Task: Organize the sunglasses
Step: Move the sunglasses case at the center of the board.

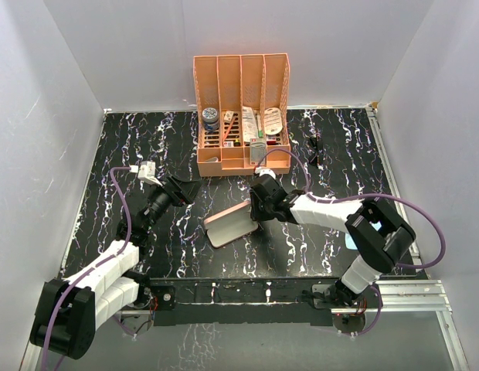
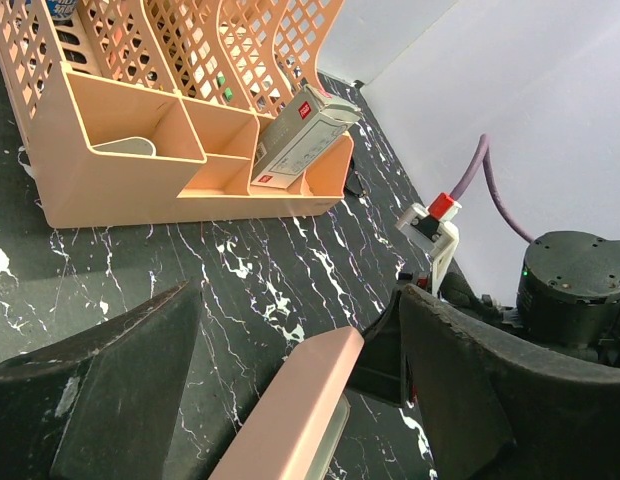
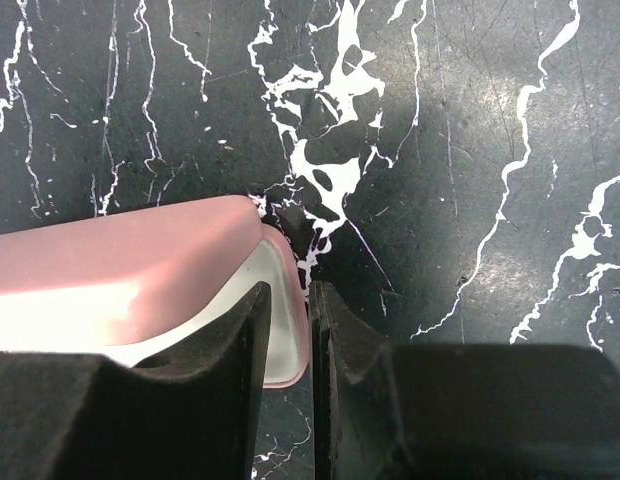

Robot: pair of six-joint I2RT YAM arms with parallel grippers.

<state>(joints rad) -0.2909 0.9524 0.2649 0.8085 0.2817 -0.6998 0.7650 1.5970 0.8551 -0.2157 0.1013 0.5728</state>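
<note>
The sunglasses lie dark and small on the black marbled table at the back right, just right of the organizer. The pink case lies open mid-table, its lid raised. My right gripper is at the case's right end. In the right wrist view its jaws stand a little apart astride the case's lower rim, one finger inside and one outside, with a thin gap showing. My left gripper is open to the case's upper left. In the left wrist view the case's lid rises between its wide-spread fingers, touching neither.
A peach lattice organizer stands at the back centre with bottles and packets in its slots; its front trays hold a box. A light blue cloth peeks out from under the right arm. White walls close in the table.
</note>
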